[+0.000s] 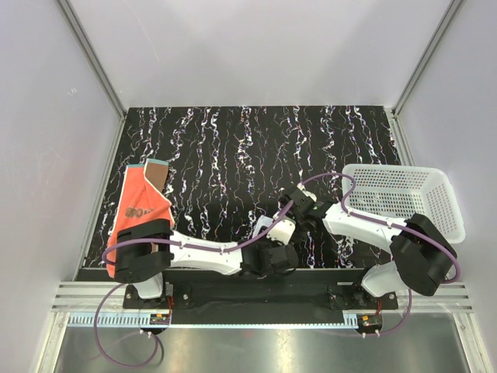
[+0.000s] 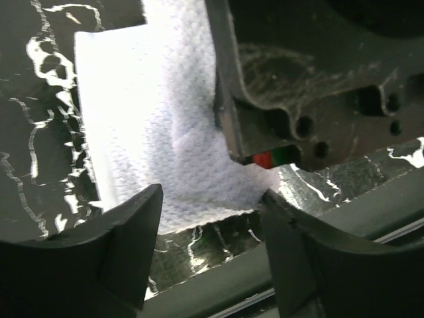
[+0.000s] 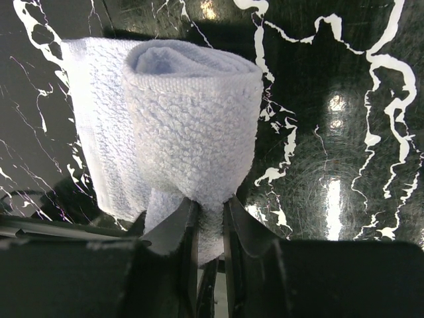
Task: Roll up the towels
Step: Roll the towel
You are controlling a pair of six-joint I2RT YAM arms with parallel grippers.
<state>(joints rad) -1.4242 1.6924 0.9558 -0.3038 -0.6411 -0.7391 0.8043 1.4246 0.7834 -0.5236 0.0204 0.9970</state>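
The white towel (image 3: pixel 192 112) is partly rolled into a short cylinder, with a flat tail lying on the black marbled mat. My right gripper (image 3: pixel 211 212) is shut on the near end of the roll. In the top view the white towel (image 1: pixel 276 229) sits at the mat's near middle, between my right gripper (image 1: pixel 297 203) and my left gripper (image 1: pixel 268 258). My left gripper (image 2: pixel 212 212) stands open, with the towel's end between its fingertips. The orange towel (image 1: pixel 140 203) lies flat at the mat's left edge, one corner folded to show its brownish reverse.
A white perforated basket (image 1: pixel 400 198) stands at the right of the mat. The right gripper's dark body (image 2: pixel 318 79) fills the upper right of the left wrist view. The mat's front edge and a metal rail (image 1: pixel 256 295) run just behind my left gripper.
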